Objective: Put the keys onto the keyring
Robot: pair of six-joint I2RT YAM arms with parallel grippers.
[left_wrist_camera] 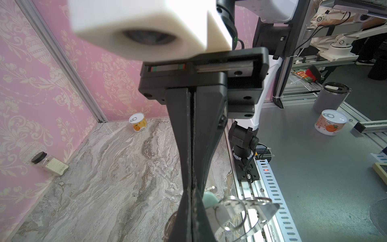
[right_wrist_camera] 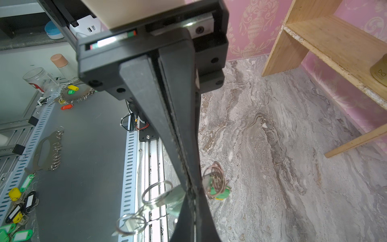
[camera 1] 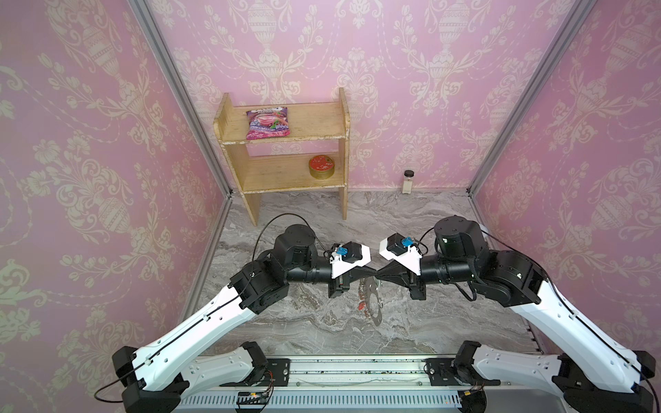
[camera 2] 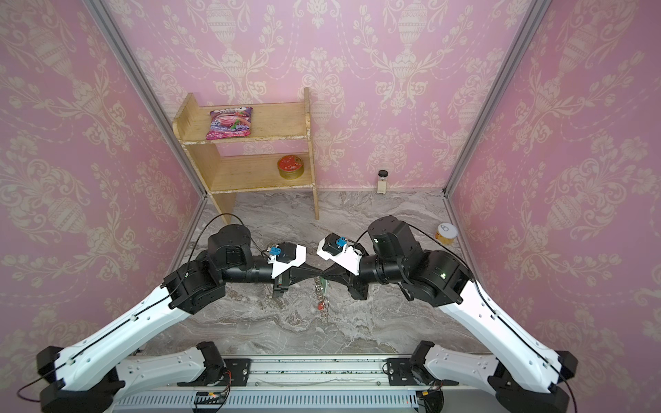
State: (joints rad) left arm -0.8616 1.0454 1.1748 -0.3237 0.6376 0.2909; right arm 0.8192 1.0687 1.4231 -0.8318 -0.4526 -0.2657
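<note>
- Grey marbled counter point(camera 1: 447, 321). A pale wooden two-tier shelf point(camera 1: 272, 175) is set at 11 o'clock against the back wall.
- Left fingers point(camera 1: 372, 273) are aimed in from 9 o'clock and right fingers point(camera 1: 382, 274) from 3 o'clock. The tips are met nose to nose above the counter's centre.
- Both pairs are pressed fully together, with no gap seen in either wrist view. The left pair pinches the keyring; what the right pair pinches is hidden at the meeting point and cannot be told.
- Large flat grey metal keyring point(left_wrist_camera: 266, 213), its rim lined with small silver loops point(left_wrist_camera: 230, 211), is hung on edge directly beneath the joined tips and trails toward 6 o'clock. A red plastic tag point(camera 1: 361, 305) is seen low on it, well above the counter.
- A small bunch of silver keys with a pale mint-green plastic tag point(left_wrist_camera: 210, 199) is found just beside the fingertips, at the keyring's top. Whether the keys are already threaded onto a loop cannot be told.

Risks, as judged:
- The keyring could be dropped to the counter if the supporting pair is released first, since the load appears to be carried at one small pinch.
- The threading could be missed if the hanging keyring is set swinging.
- The tips could be knocked together, as no clearance is left between them.
</note>
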